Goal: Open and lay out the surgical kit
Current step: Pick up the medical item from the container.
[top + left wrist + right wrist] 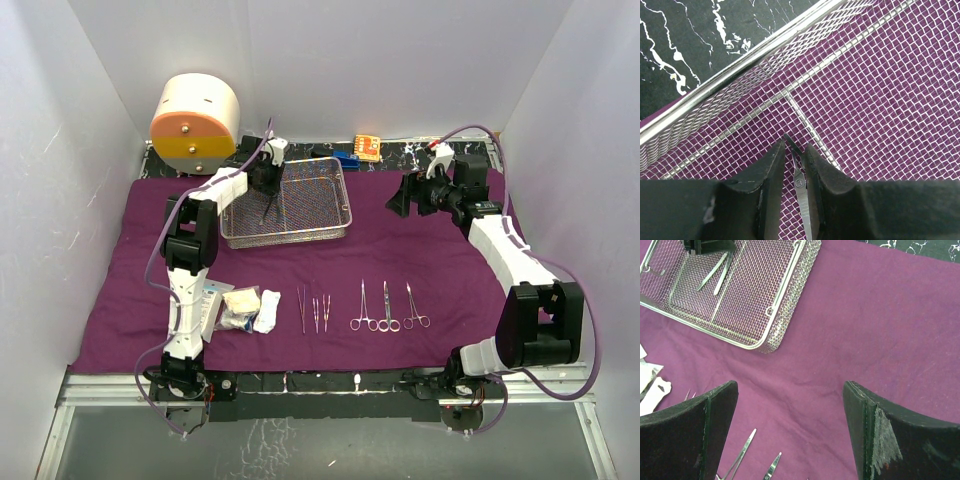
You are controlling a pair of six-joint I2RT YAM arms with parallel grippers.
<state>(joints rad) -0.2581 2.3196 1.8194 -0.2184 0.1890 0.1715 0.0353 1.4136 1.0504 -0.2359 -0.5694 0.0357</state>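
The purple cloth wrap (450,270) covers the table. The wire-mesh tray (300,200) sits on it, upper left of centre. The right gripper (790,385) hangs at upper right, empty, jaws wide apart. The left gripper (796,147) reaches into the tray, jaws nearly together around a scalpel (801,195); whether it is clamped cannot be told.

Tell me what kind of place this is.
Probably a robot test booth staged as a surgical prep table: plain white walls, a purple cloth with tools laid in a row, and a wire tray.

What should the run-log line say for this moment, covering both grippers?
left gripper: jaws narrow around scalpel in mesh tray, grip unclear | right gripper: open, empty, above purple cloth
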